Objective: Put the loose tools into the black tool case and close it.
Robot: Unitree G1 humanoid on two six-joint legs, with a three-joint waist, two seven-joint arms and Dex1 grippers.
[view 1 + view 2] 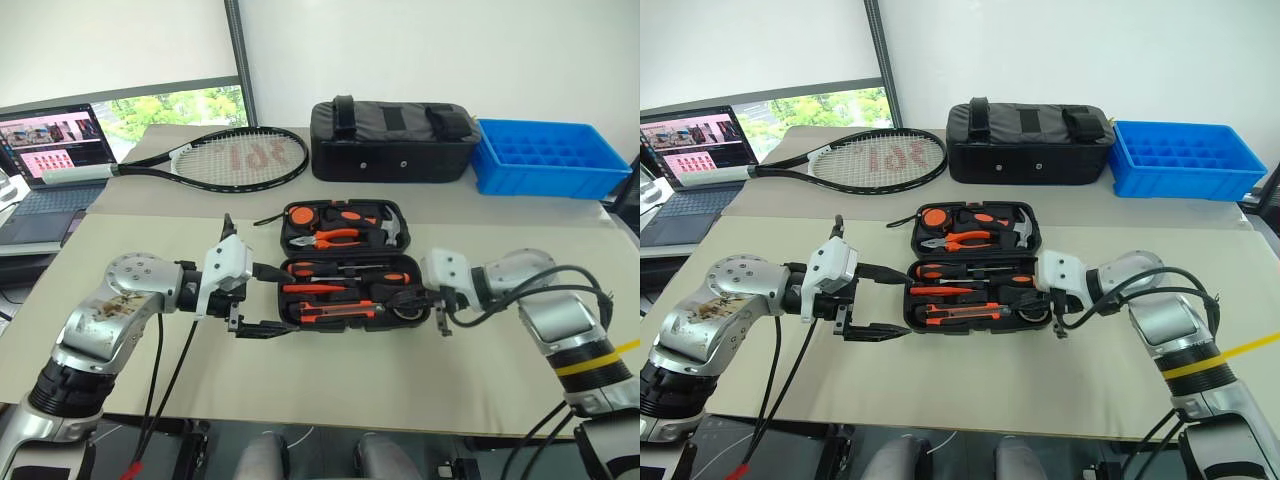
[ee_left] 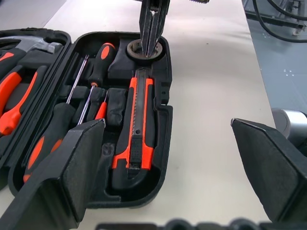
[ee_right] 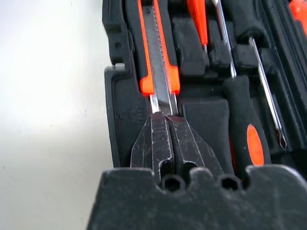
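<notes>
**Case open flat, both grippers at its near half**

Nearest: the table [image 1: 330,390], beige top, bare along the front edge. L gripper [image 1: 262,300] sits just left of the black tool case [image 1: 355,270], fingers spread wide w/ nothing between them; one finger [image 1: 266,329] low by the case's near-left corner, the other up beside the left wall. R gripper [image 2: 150,36] comes in from the opp. side, fingers clenched tight together, tips down over the small dark tape roll [image 2: 139,48] in the near-right corner pocket. Can't tell if they pinch the roll or just press on it.

Case lies open, both halves flat, hinge running across the middle. Near half: utility knife [image 1: 337,311] in the front slot, running left-right, its blade end just beside the R gripper tips in the right wrist view. Behind it, two screwdrivers [image 1: 345,277] w/ orange-black handles, side by side. Small thin orange tool [image 2: 101,110] tucked between the shafts and the knife. Far half: pliers [image 1: 335,238] and a hammer [image 1: 392,232].

Further back: tennis racket [image 1: 215,160] at left-centre, black fabric bag [image 1: 392,140] behind the case, blue plastic tray [image 1: 548,157] touching the bag's right end. Far left, an open laptop [image 1: 50,150].
</notes>
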